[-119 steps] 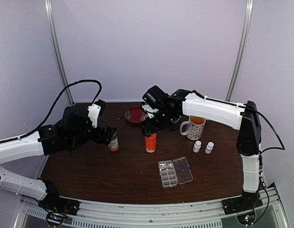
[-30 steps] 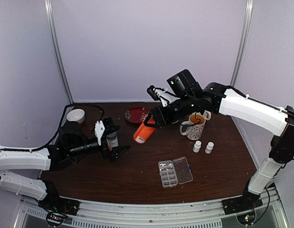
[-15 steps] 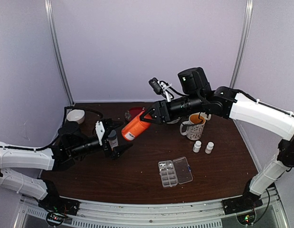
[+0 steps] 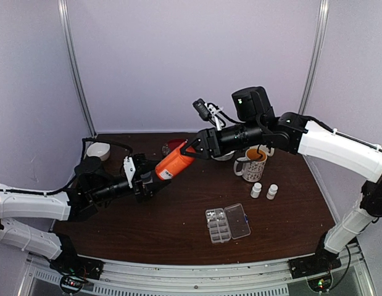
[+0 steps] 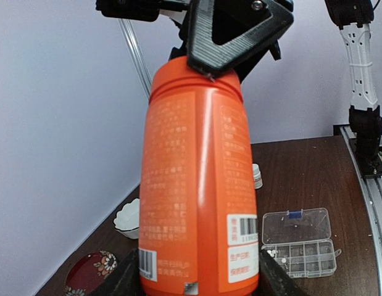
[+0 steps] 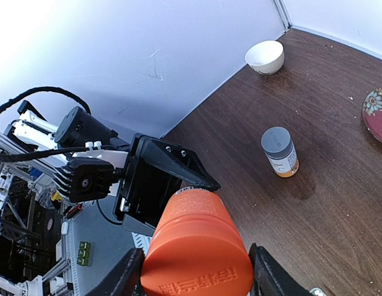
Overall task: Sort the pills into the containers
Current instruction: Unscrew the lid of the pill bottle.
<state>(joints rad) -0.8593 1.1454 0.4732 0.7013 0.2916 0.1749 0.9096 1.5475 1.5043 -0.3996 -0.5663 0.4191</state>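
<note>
An orange bottle [image 4: 173, 165] hangs slanted in the air above the table's left middle, held from both ends. My right gripper [image 4: 192, 151] is shut on its upper end [image 6: 194, 246]. My left gripper [image 4: 150, 182] closes on the lower end, its fingers pressed against both sides of the bottle [image 5: 200, 185]. The clear pill box [image 4: 228, 223] lies on the table front of centre with its lid open flat. In the left wrist view a few pale pills [image 5: 268, 251] lie in its containers [image 5: 298, 259].
A grey-capped bottle [image 6: 279, 151] stands on the table under the arms. A white bowl [image 4: 99, 150] is at the back left and a red plate [image 6: 377, 105] at the back middle. A mug [image 4: 251, 163] and two small white bottles [image 4: 257, 190] stand at the right.
My right arm has carried the orange bottle up and left, tipping it toward the left gripper. The left gripper has narrowed from wide open onto the bottle's lower end.
</note>
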